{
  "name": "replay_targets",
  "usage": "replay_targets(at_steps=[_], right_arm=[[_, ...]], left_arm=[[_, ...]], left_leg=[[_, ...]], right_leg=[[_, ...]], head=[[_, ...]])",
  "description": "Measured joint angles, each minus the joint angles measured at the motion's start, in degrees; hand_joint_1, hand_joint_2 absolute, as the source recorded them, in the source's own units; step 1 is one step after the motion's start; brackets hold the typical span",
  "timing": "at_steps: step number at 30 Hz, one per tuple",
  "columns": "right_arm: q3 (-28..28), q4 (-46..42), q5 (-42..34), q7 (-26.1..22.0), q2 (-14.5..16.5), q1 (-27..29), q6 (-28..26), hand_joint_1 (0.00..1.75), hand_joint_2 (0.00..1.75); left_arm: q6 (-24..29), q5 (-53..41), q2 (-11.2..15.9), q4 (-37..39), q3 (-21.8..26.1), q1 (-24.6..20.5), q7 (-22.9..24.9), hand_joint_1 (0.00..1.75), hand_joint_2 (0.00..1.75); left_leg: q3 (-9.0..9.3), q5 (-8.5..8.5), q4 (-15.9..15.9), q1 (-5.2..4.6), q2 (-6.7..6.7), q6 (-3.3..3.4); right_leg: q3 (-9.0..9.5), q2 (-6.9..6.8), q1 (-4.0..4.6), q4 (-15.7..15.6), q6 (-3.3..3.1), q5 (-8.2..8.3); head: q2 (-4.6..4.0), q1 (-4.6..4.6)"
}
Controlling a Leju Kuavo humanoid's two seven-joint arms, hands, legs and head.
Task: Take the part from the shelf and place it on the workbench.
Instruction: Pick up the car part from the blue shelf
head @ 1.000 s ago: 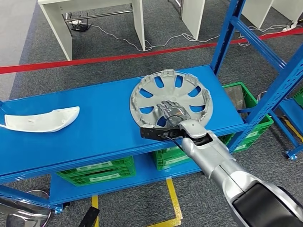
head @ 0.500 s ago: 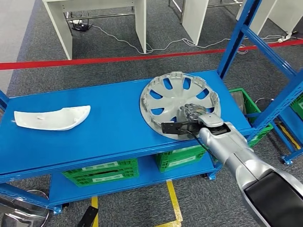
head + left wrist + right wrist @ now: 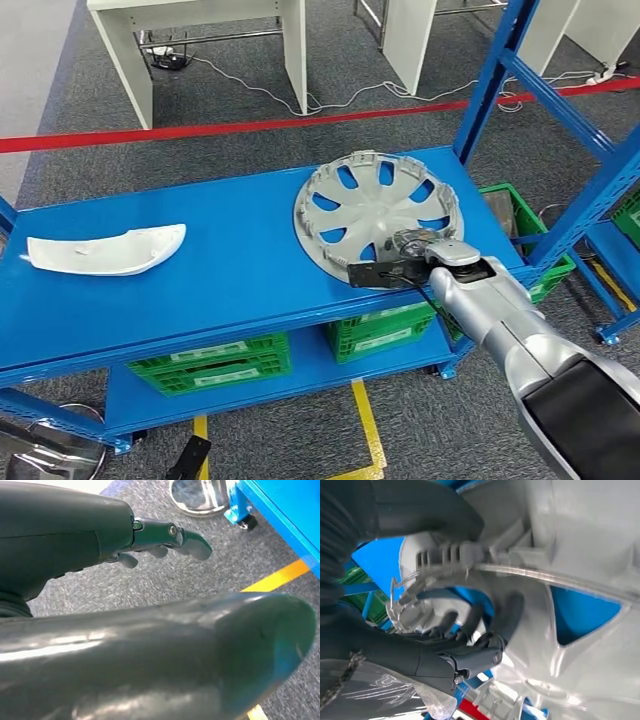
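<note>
Our right hand (image 3: 413, 245) curls its fingers (image 3: 486, 625) through the hubcap (image 3: 377, 215) rim on the shelf (image 3: 189, 290). We should tighten, then lift level. Our left hand (image 3: 158, 535) hangs slack, holding nothing.

No readable text, crate labels (image 3: 204, 354) (white) illegible

You have a curved white plastic trim piece (image 3: 106, 251) lying at the far end of the blue metal shelf (image 3: 226, 270). Under that shelf sit several green plastic crates (image 3: 215, 358). Behind it runs a red floor tape line (image 3: 226, 127), with white table legs (image 3: 128, 60) beyond.
</note>
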Motion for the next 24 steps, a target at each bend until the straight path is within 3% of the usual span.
replay_targets(at_steps=[2,4,6,8,10,12,14,15,17,18,19,20,21,23,24], right_arm=[[0.31,0.00,-0.23,-0.48,-0.05,0.04,-0.11,1.75,1.75],[1.19,-0.26,-0.73,-0.85,-0.11,0.48,-1.98,1.75,1.75],[2.04,-0.98,-1.32,-0.95,-0.13,1.02,-4.73,1.75,1.75],[2.28,-1.92,-1.68,-0.56,-0.13,1.30,-6.50,1.75,1.75],[2.43,-2.99,-2.26,-0.32,-0.13,1.71,-8.04,1.75,1.75],[2.48,-4.43,-3.28,-0.89,-0.11,2.56,-9.70,1.75,1.75],[2.38,-6.28,-4.53,-2.04,-0.12,3.61,-11.39,1.75,1.75],[2.33,-7.32,-5.08,-2.62,-0.14,4.10,-12.15,1.75,1.75],[2.30,-9.59,-5.94,-3.49,-0.19,5.26,-13.35,1.75,1.75],[2.30,-10.70,-6.22,-3.78,-0.25,5.94,-13.69,1.75,1.75],[2.30,-11.86,-6.42,-4.01,-0.34,6.63,-13.87,1.75,1.75],[2.30,-13.06,-6.56,-4.18,-0.51,7.27,-13.96,1.75,1.75],[2.30,-14.29,-6.67,-4.32,-0.74,7.81,-13.98,1.75,1.75],[2.30,-16.92,-6.90,-4.39,-1.32,8.53,-14.14,1.75,1.75],[2.30,-18.22,-7.02,-4.39,-1.57,8.80,-14.34,1.75,1.75]], left_arm=[[0.29,0.03,-0.14,0.01,0.00,-0.09,-0.05,0.00,0.00],[-0.20,1.13,-0.04,0.01,0.03,0.06,-1.82,0.00,0.00],[-1.39,2.65,0.21,0.01,0.13,0.28,-4.28,0.00,0.87],[-2.60,3.33,0.36,0.04,0.21,0.29,-5.55,0.00,1.75],[-3.58,3.62,0.47,0.07,0.26,0.29,-6.51,0.00,1.75],[-4.11,3.74,0.54,0.07,0.28,0.37,-7.40,0.00,1.75],[-4.27,3.97,0.63,0.07,0.35,0.40,-8.18,0.00,1.75],[-4.29,4.10,0.70,0.07,0.41,0.39,-8.45,0.00,1.75],[-4.29,4.26,0.84,0.07,0.56,0.42,-8.83,0.00,1.75],[-4.27,4.28,0.89,0.07,0.62,0.44,-9.01,0.00,1.75],[-4.37,4.31,0.93,0.07,0.66,0.46,-9.29,0.00,1.75],[-4.56,4.43,0.98,0.07,0.69,0.46,-9.71,0.00,1.75],[-4.76,4.62,1.01,0.07,0.73,0.47,-10.19,0.00,1.75],[-4.68,5.20,1.02,0.07,0.92,0.47,-10.79,0.00,1.75],[-4.19,5.42,1.01,0.07,1.06,0.46,-10.69,0.00,1.75]], left_leg=[[-0.14,-0.11,0.16,-0.06,0.02,-0.70],[-3.30,-3.55,7.69,0.53,0.03,-2.29],[-4.10,-4.22,10.44,1.32,0.05,-3.65],[-0.59,-1.34,3.16,1.53,-0.05,-3.77],[0.42,-1.03,0.50,1.34,-0.22,-2.99],[0.19,-0.78,0.30,1.17,-0.29,-1.85],[0.16,-0.51,0.01,1.22,-0.28,-0.97],[0.16,-0.44,-0.11,1.28,-0.25,-0.63],[0.09,-0.54,-0.08,1.16,-0.15,-0.23],[0.11,-0.63,-0.06,1.11,-0.12,-0.12],[0.17,-0.72,-0.05,1.07,-0.14,-0.06],[0.26,-0.83,-0.03,1.04,-0.22,-0.05],[0.39,-0.96,-0.02,1.03,-0.32,-0.12],[0.54,-1.34,0.10,0.89,-0.48,-0.50],[0.47,-1.47,0.20,0.79,-0.51,-0.78]], right_leg=[[0.60,-0.18,0.00,-1.11,-0.17,0.09],[0.88,-0.21,-0.52,-1.64,-0.32,0.69],[0.97,-0.21,-1.08,-1.66,-0.23,0.77],[0.75,-0.06,-1.14,-1.14,0.39,0.51],[0.32,0.11,-1.07,-0.88,1.15,0.52],[0.03,0.12,-1.23,-1.02,1.82,0.65],[-1.04,0.06,-1.40,0.50,2.29,-0.49],[-2.40,0.04,-1.43,2.98,2.43,-1.84],[-6.49,0.03,-1.42,10.93,2.57,-5.17],[-8.38,0.03,-1.42,14.33,2.58,-6.10],[-9.50,0.02,-1.41,16.02,2.54,-6.04],[-9.55,0.02,-1.41,15.42,2.40,-4.85],[-8.49,0.02,-1.39,12.57,2.19,-2.77],[-5.03,0.01,-1.24,4.63,1.66,1.18],[-3.62,0.02,-1.14,1.74,1.48,2.04]], head=[[0.00,-0.01],[0.00,-0.19],[-0.01,-0.37],[-0.01,-0.45],[0.00,-0.56],[-0.01,-0.58],[0.00,-0.39],[0.00,-0.28],[0.01,-0.11],[0.00,-0.13],[0.00,-0.12],[-0.01,-0.11],[-0.01,-0.10],[-0.01,-0.11],[0.00,-0.12]])
